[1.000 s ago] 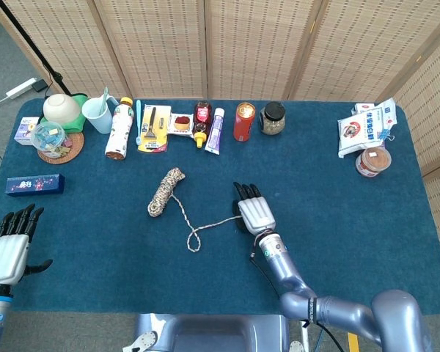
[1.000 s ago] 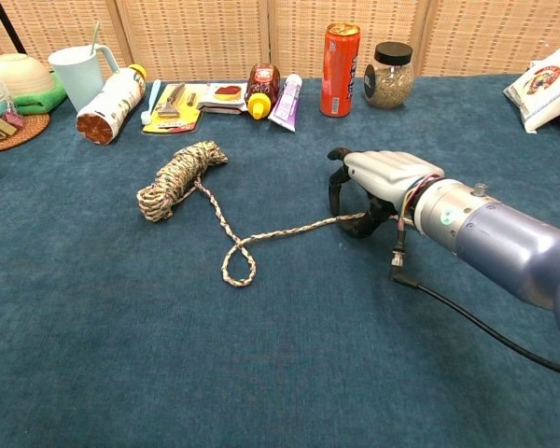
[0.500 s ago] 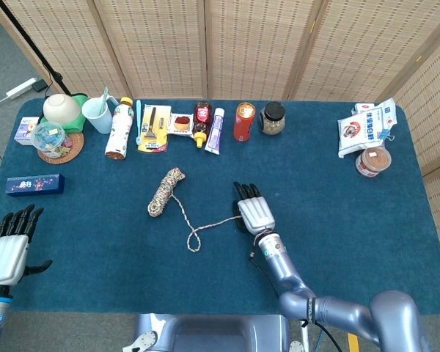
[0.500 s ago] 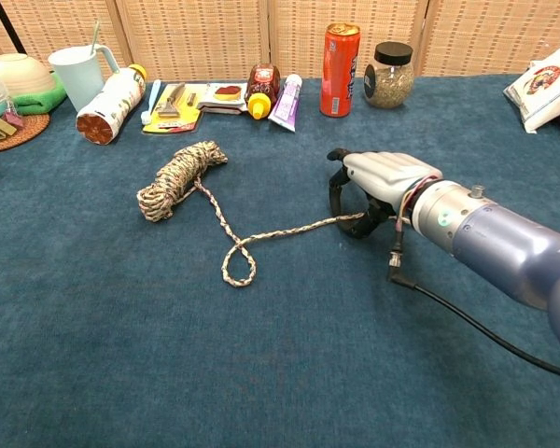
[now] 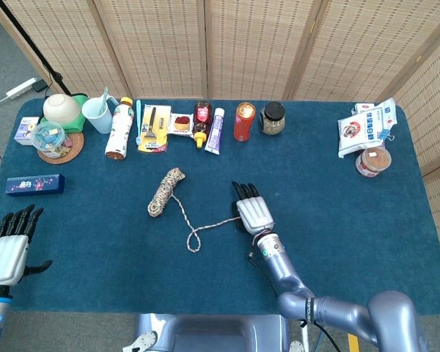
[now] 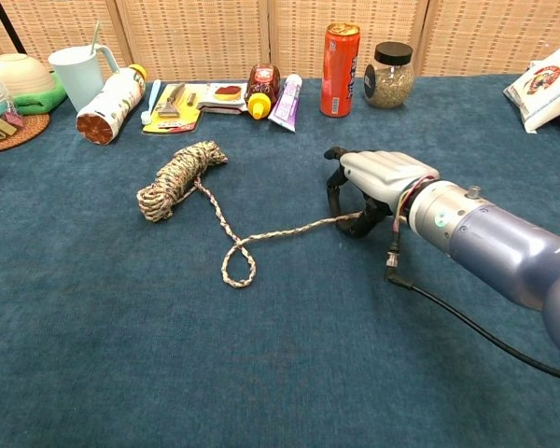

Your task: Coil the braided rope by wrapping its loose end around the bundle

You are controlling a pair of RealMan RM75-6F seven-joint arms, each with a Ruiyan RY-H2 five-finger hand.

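The braided rope's coiled bundle lies mid-table. From it the loose end runs toward me, makes a small loop, then stretches right to my right hand. That hand is arched over the rope's tip, fingers curled down to the cloth, pinching the end against the thumb. My left hand hovers at the table's near left corner, fingers spread and holding nothing, far from the rope.
Along the far edge stand a cup, a bottle lying down, tubes, a red can and a jar. Snack packs sit far right. A blue box lies at the left. A black cable trails from my right wrist.
My right hand has crept slightly left over the rope's end. The bundle, the loop and my left hand stay where they were.
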